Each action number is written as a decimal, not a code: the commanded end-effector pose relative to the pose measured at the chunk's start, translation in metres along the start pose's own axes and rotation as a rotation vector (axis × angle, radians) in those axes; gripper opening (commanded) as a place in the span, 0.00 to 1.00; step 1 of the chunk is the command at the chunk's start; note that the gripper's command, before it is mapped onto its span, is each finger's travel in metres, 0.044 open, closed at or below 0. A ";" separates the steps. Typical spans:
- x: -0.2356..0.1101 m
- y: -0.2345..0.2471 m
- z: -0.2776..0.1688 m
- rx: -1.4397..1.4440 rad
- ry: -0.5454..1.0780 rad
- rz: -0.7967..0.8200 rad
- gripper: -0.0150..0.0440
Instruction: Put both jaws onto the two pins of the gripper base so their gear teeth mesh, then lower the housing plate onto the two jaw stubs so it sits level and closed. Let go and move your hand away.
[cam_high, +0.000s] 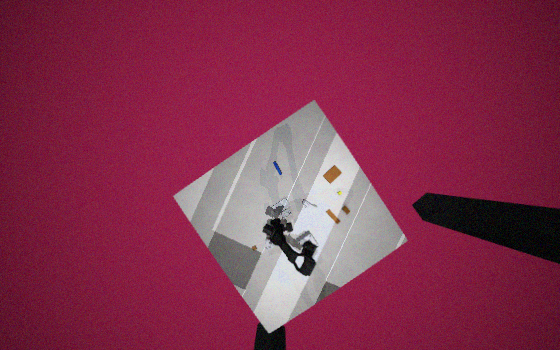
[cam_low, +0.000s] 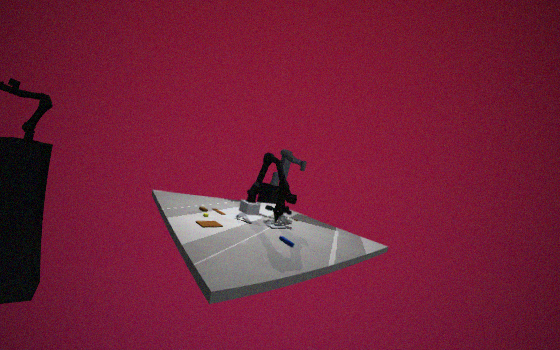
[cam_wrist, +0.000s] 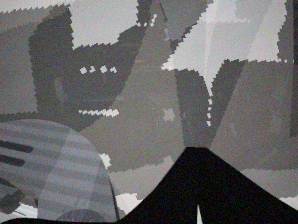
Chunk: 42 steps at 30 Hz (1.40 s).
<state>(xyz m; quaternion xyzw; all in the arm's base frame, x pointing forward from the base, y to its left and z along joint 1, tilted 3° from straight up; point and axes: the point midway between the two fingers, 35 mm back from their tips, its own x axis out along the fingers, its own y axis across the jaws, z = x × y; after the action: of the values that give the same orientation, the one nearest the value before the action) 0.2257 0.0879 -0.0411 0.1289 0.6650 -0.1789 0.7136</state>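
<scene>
My gripper (cam_low: 276, 219) (cam_wrist: 194, 156) is shut with nothing between the fingertips, low at a group of grey parts. The gripper base (cam_high: 281, 204) (cam_low: 279, 227) appears as a pale grey piece in that group; the arm partly covers it. In the wrist view a rounded grey part (cam_wrist: 70, 165) with dark slots fills the lower left, beside the fingers; whether it is the base or the housing plate I cannot tell. A thin pale part (cam_high: 309, 203) (cam_low: 244, 218), perhaps a jaw, lies apart from the group. Whether any jaw is on a pin or any teeth mesh is too small to tell.
A blue bar (cam_high: 277, 168) (cam_low: 286, 241) lies beyond the group. An orange plate (cam_high: 332, 174) (cam_low: 209, 224), a yellow piece (cam_high: 339, 192) (cam_low: 205, 215), an orange bar (cam_high: 332, 216) (cam_low: 219, 212) and a brown block (cam_high: 346, 210) (cam_low: 203, 208) lie to one side. Hard shadows cross the table (cam_high: 370, 250).
</scene>
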 end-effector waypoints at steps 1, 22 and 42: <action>0.005 0.028 -0.002 -0.014 0.017 0.064 0.25; 0.007 0.060 -0.011 -0.015 0.018 0.067 0.25; 0.007 0.061 -0.011 -0.015 0.018 0.067 0.25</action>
<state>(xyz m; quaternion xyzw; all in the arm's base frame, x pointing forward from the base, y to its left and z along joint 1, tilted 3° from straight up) 0.2389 0.1248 -0.0420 0.1309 0.6580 -0.1804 0.7193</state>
